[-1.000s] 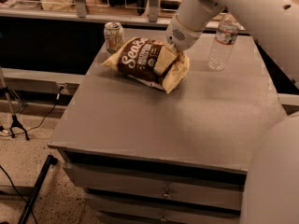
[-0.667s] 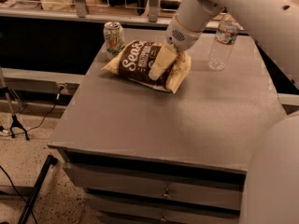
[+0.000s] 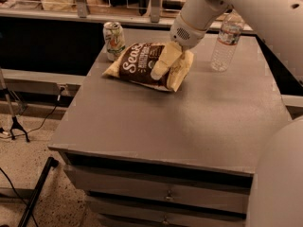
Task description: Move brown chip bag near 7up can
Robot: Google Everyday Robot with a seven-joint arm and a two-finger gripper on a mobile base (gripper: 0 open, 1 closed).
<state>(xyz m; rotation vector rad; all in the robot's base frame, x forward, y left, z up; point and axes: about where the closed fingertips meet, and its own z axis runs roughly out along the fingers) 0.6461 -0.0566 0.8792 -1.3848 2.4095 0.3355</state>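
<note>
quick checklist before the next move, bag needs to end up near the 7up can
1. The brown chip bag lies flat on the table: ok.
2. The bag is near the 7up can: ok, its left end lies right beside the can. Touching: cannot tell.
3. The 7up can stands upright: ok.
4. The tool is down at the bag's right end: ok. Grip on the bag: cannot tell.
5. The water bottle stands upright, apart from the bag: ok.
</note>
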